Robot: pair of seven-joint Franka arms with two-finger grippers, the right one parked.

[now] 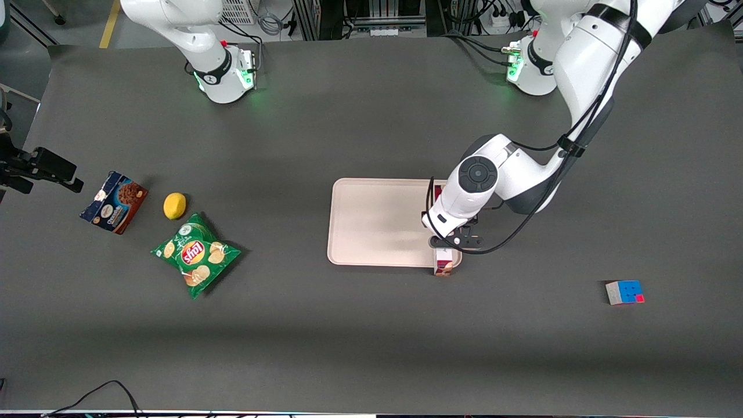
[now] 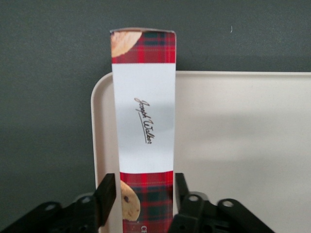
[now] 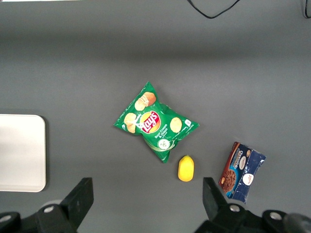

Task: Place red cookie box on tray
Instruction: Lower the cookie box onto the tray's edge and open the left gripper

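The red cookie box [image 1: 444, 264] [image 2: 143, 121], a long slim plaid carton with a white label panel, lies along the short side of the pale pink tray [image 1: 377, 220] [image 2: 243, 145] nearest the working arm. Its end nearest the front camera sticks out over the tray's rim. My left gripper [image 1: 450, 238] [image 2: 144, 182] sits low over the box and is open. Its black fingers [image 2: 107, 194] straddle the carton's width with a thin gap on each side. The arm's wrist hides most of the box in the front view.
Toward the parked arm's end of the table lie a green chip bag [image 1: 196, 254] [image 3: 155, 127], a lemon [image 1: 175, 205] [image 3: 186, 168] and a blue-and-brown cookie box [image 1: 114, 202] [image 3: 242, 171]. A colour cube [image 1: 624, 292] sits toward the working arm's end, nearer the front camera.
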